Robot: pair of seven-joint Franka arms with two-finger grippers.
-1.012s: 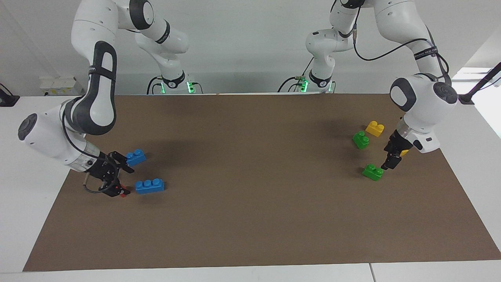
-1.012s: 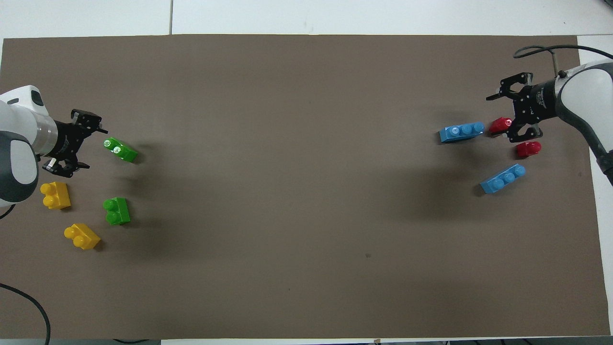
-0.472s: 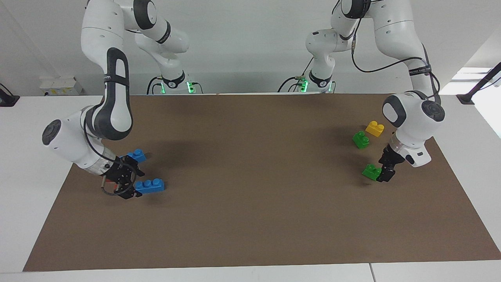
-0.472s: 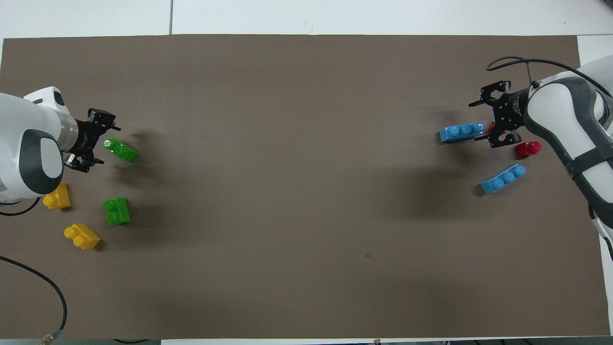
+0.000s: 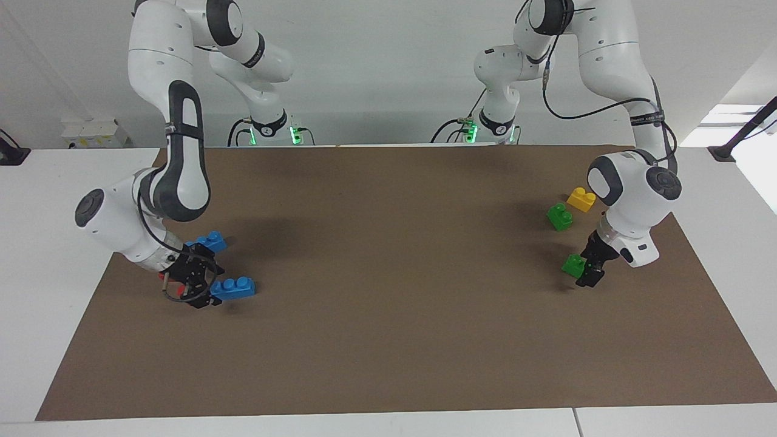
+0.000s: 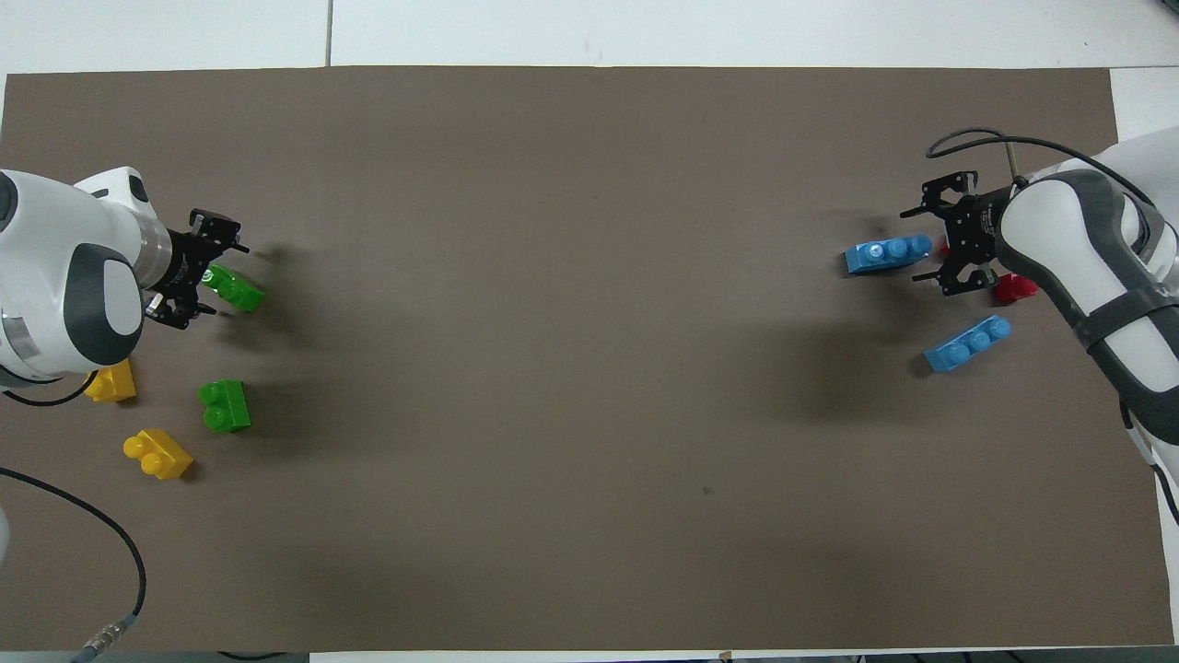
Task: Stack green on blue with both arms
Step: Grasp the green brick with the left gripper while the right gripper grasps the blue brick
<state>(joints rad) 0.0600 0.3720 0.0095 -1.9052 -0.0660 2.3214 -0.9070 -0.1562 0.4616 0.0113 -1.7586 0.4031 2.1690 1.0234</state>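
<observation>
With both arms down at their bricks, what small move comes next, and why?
Probably close both: the left gripper sits open around the small green two-stud plastic brick, and the right gripper open at the end of the long blue three-stud plastic brick.

Green brick [image 5: 572,264] flat (studs up), blue brick [image 5: 234,288] flat, well apart

Two green bricks [image 6: 236,289], two blue [image 6: 888,254], two yellow [image 6: 158,454], red [image 6: 1016,288]; brown mat [image 6: 571,322]; white-grey arms [image 5: 176,152], black grippers [image 5: 200,285].
</observation>
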